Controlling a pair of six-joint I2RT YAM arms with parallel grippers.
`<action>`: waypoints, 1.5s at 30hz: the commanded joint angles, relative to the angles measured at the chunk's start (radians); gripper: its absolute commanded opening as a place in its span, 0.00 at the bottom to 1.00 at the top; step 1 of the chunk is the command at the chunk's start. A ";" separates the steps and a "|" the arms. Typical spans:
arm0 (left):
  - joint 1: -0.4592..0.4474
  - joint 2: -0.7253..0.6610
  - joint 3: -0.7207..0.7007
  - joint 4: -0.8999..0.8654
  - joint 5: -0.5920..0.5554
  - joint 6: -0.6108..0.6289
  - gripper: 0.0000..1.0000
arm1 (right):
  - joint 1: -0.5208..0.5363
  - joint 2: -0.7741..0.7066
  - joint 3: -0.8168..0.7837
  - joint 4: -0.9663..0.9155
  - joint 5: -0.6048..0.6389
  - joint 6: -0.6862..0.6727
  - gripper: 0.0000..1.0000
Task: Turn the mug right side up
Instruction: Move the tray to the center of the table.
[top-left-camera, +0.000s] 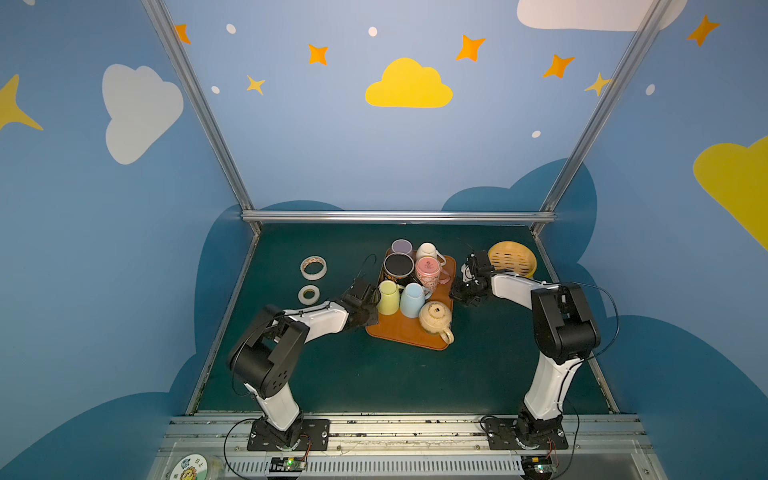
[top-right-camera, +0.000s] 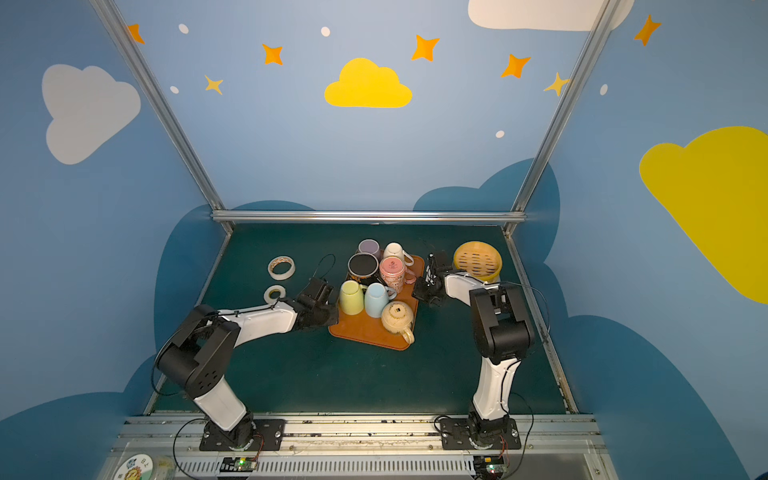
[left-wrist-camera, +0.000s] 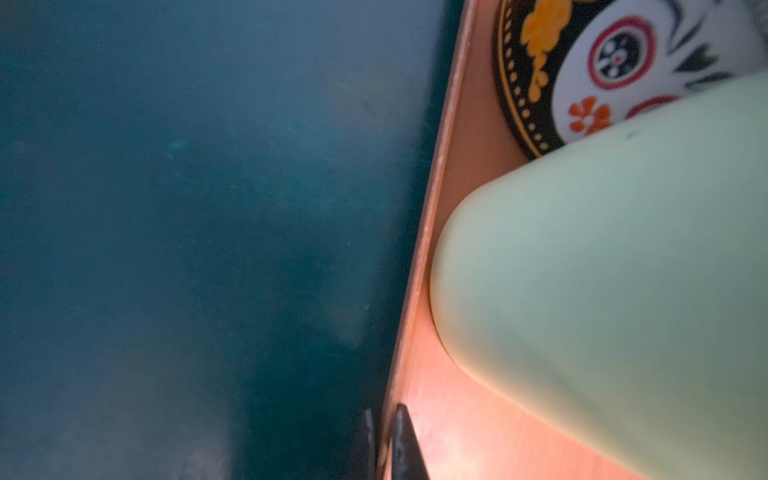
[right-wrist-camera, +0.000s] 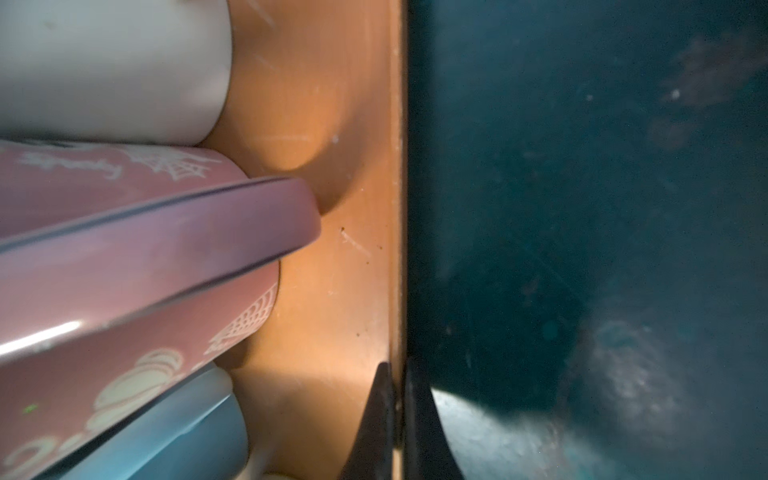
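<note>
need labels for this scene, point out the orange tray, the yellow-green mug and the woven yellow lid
orange tray (top-left-camera: 395, 333): in a top view, bare floor by its near edge
yellow-green mug (top-left-camera: 388, 298): in a top view, middle of its body
woven yellow lid (top-left-camera: 512, 258): in a top view, middle of its slatted face

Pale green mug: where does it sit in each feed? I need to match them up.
A top view: pale green mug on the orange tray's left edge, beside the blue mug.
A top view: mug, same spot.
Left wrist: mug close up, by the tray rim.
Right wrist: not in it.
Shared landmark: the orange tray, in all four.
</note>
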 joint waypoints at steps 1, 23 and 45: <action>-0.055 -0.061 -0.063 -0.093 0.044 -0.090 0.04 | 0.056 0.014 -0.050 -0.018 -0.070 -0.004 0.00; -0.116 -0.499 -0.479 -0.079 -0.032 -0.260 0.04 | 0.184 -0.102 -0.213 0.008 -0.100 -0.001 0.00; -0.303 -0.756 -0.625 -0.203 -0.129 -0.454 0.04 | 0.289 -0.273 -0.453 0.080 -0.084 0.081 0.00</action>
